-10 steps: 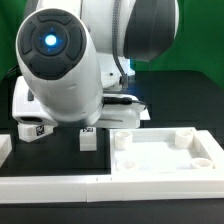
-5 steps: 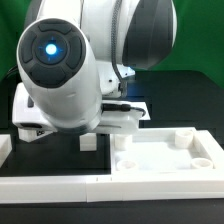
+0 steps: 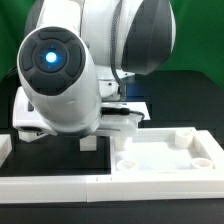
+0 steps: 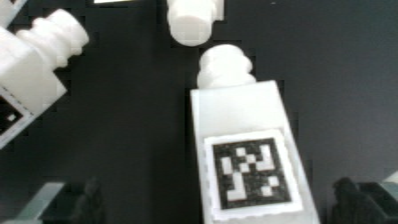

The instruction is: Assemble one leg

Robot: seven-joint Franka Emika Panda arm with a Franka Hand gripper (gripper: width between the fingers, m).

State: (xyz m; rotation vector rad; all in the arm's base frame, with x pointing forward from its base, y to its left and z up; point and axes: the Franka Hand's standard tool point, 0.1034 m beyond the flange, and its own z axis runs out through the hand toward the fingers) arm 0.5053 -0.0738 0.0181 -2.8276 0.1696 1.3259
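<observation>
In the wrist view a white leg [image 4: 244,150] with a black-and-white tag lies on the black table, its rounded peg end pointing away from me. My gripper [image 4: 217,205] is open and straddles its tagged end. One dark finger [image 4: 71,200] and the other stand apart from the leg on either side, not touching it. Two more legs lie beyond, one [image 4: 191,20] past the peg end and one [image 4: 45,55] off to the side. In the exterior view the arm's body hides the gripper. Parts of two legs show below it.
The large white panel [image 3: 165,160] with round corner holes lies at the exterior view's right. A white bar [image 3: 50,185] runs along the front, and a white block [image 3: 4,150] sits at the left edge. The marker board [image 3: 142,104] lies behind the arm.
The arm has come lower. It now hides more of the tagged leg that showed at the left and of the one under it.
</observation>
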